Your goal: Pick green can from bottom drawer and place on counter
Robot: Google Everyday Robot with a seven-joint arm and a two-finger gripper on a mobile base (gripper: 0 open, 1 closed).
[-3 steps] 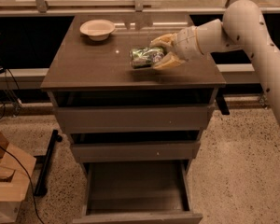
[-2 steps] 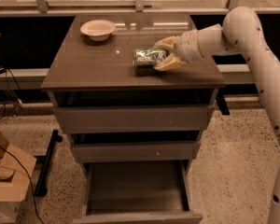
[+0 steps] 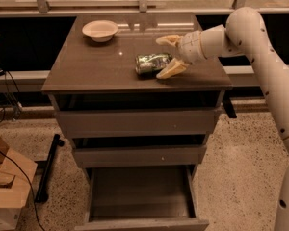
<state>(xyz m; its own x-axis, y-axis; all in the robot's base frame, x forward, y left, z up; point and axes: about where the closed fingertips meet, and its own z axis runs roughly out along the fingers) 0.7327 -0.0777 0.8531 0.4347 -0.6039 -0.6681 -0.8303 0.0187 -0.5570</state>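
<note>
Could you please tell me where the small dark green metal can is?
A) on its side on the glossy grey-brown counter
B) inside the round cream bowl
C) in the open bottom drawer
A: the small dark green metal can lies on its side on the glossy grey-brown counter, between the gripper's spread fingers.

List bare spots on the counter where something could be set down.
Free: the counter front-left, from the bowl down to the front edge, and the back-right corner behind the pincer. The bottom drawer floor shows bare. Crowded: right-centre, where the open pincer sits around the can's right end.
</note>
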